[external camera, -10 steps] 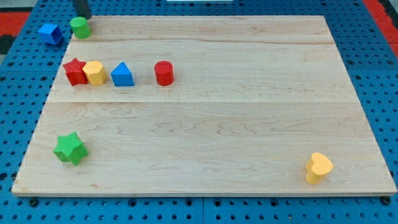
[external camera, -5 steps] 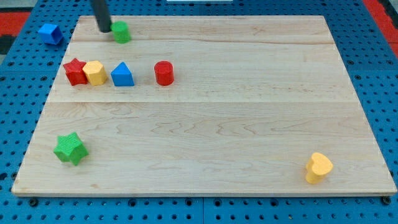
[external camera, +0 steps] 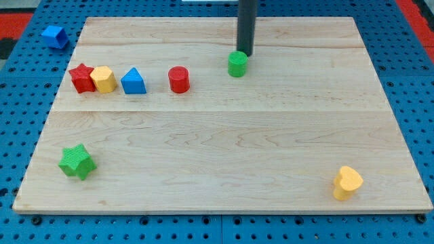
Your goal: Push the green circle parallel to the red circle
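Observation:
The green circle stands on the wooden board near the view's top, right of centre. The red circle stands to its left and slightly lower, about a block's width and a half away. My tip is at the green circle's upper right edge, touching or almost touching it. The dark rod rises straight up out of the view's top.
A red star, a yellow block and a blue triangle line up left of the red circle. A green star sits at lower left, a yellow heart at lower right. A blue block lies off the board at top left.
The green circle has been pushed from the board's top left corner to the right and slightly down. My tip has followed it to the right. The other blocks have not moved.

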You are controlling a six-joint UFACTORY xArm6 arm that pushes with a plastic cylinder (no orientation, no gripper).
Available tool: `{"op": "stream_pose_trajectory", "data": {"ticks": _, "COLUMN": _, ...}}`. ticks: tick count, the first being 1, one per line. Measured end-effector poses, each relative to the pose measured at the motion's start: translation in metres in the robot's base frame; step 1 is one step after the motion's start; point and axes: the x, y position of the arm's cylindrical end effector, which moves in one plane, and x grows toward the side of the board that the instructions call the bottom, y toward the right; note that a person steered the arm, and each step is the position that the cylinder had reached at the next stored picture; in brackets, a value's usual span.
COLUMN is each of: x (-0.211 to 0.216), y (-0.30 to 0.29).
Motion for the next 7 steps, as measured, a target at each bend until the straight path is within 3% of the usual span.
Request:
{"op": "stream_pose_trajectory", "data": {"ticks": 2, "x": 0.034, "y": 0.008}}
{"op": "stream_pose_trajectory", "data": {"ticks": 5, "x": 0.055, "y": -0.042}}
{"op": "stream_pose_trajectory", "data": {"ticks": 7, "x": 0.097, "y": -0.003}}
